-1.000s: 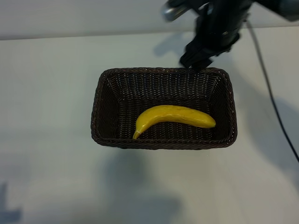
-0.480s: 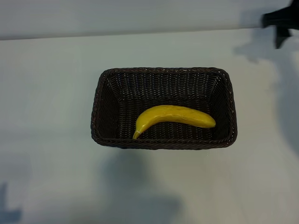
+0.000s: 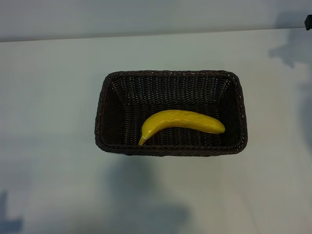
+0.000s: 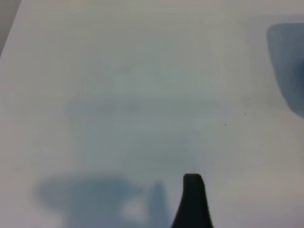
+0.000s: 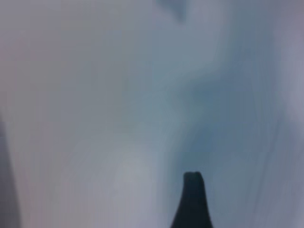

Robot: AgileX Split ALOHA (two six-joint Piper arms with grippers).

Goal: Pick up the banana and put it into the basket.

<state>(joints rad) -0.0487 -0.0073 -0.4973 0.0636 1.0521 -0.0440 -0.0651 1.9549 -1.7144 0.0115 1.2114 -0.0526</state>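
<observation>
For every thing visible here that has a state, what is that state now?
Curved bright yellow banana: lying inside the basket, not held.
Dark brown woven wicker basket: upright on the white table, holding the banana.
Left gripper: open, empty, over bare table.
Right gripper: open, empty.

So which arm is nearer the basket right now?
Right, probably. The right arm shows at the exterior view's upper right edge, clear of the basket; the left arm is out of that view.

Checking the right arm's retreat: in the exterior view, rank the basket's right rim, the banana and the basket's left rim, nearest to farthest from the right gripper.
The right gripper barely shows at the upper right edge.
1. Basket's right rim, right side.
2. Banana, inside the basket.
3. Basket's left rim, left side.
</observation>
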